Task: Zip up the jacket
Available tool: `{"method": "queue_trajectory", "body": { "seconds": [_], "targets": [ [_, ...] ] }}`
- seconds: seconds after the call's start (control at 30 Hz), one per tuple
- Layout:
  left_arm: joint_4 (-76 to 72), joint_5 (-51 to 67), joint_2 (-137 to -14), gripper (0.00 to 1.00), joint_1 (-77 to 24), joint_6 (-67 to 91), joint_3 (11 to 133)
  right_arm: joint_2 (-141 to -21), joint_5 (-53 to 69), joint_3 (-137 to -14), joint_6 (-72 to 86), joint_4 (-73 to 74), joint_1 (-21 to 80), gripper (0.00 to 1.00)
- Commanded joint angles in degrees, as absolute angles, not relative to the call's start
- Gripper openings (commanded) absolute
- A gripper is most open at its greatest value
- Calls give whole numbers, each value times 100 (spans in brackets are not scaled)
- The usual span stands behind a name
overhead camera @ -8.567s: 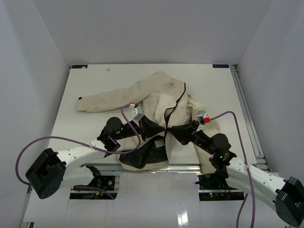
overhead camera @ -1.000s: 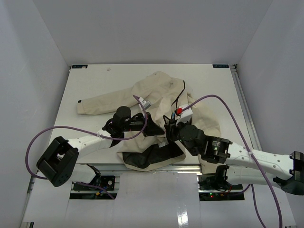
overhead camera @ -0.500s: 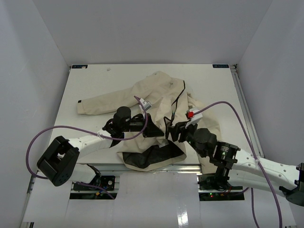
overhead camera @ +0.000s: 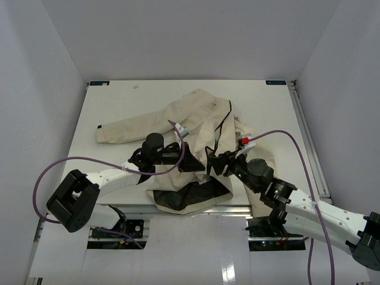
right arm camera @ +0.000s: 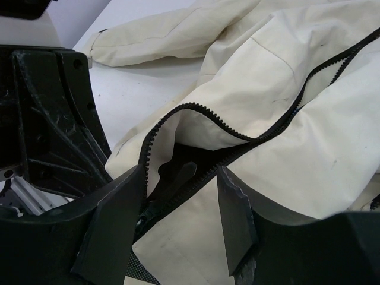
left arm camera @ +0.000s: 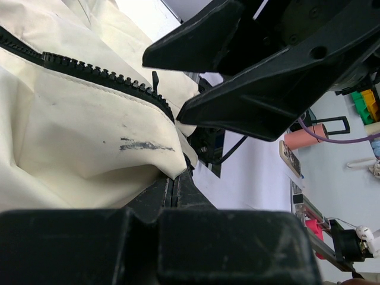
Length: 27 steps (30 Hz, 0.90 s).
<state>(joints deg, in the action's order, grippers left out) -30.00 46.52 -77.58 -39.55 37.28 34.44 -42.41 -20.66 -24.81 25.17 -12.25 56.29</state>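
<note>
The cream jacket [overhead camera: 202, 119] lies open on the table, black lining showing at its near hem [overhead camera: 184, 196]. My left gripper [overhead camera: 195, 164] is shut on the cream edge of the left front panel [left arm camera: 77, 130], just below the black zipper teeth [left arm camera: 101, 71]. My right gripper [overhead camera: 215, 164] faces it from the right with its jaws open. In the right wrist view the zipper's pull tab [right arm camera: 181, 176] and slider [right arm camera: 146, 211] sit in the gap between the fingers [right arm camera: 119, 225], touching neither. The two rows of teeth [right arm camera: 178, 110] spread apart above the slider.
A sleeve [overhead camera: 124, 127] stretches left across the white table [overhead camera: 119, 95]. A metal rail [overhead camera: 178, 209] runs along the near edge under the hem, another [overhead camera: 309, 142] along the right side. Purple cables [overhead camera: 77, 160] loop over both arms. White walls surround the table.
My right gripper has opened wider and has moved down. The left gripper keeps its hold on the jacket edge and has moved down.
</note>
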Motion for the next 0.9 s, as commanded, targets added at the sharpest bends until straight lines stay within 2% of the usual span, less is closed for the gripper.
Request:
{"method": "queue_trajectory", "body": {
  "seconds": [0.0, 0.57, 0.87],
  "targets": [
    [-3129, 4797, -7722, 0, -3955, 3760, 3502, -4334, -1881, -2368, 2721, -2031, 5607, 58],
    [-3374, 4948, -7665, 0, -3955, 3894, 3437, -4413, -1751, -1909, 2811, -2825, 5573, 54],
    [-3454, 4966, -7673, 0, -3955, 3942, 3412, -4309, -1569, -1587, 2970, -3276, 5447, 41]
  ]
}}
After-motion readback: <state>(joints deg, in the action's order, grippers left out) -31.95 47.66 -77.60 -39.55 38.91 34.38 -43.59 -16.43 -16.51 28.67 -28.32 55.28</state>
